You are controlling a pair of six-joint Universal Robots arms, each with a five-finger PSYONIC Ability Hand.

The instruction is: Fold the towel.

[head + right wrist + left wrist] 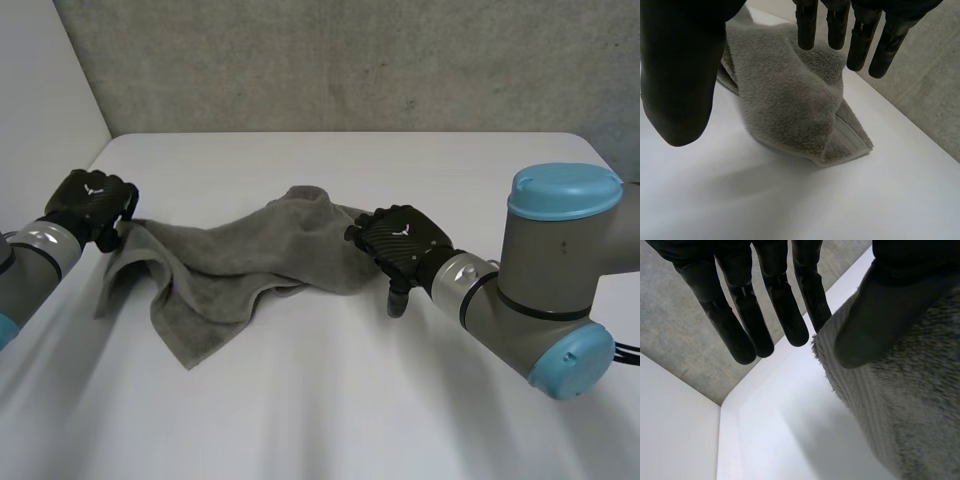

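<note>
Fingers (pixel 789 315) of left hand (pixel 90 205) pinch towel (pixel 230 260) corner against thumb; right hand (pixel 400 240) spread loose over opposite end.

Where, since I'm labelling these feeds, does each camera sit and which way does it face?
Head view: behind, between the arms, looking down on the table; left hand and right hand show.
Left wrist view: on that wrist, looking along the palm; fingers and thumb pinch the towel at a corner.
Right wrist view: likewise; open fingers above the towel's other end.
All three share the towel.

Towel (pixel 240 265) on table (pixel 350 400), left of centre
</note>
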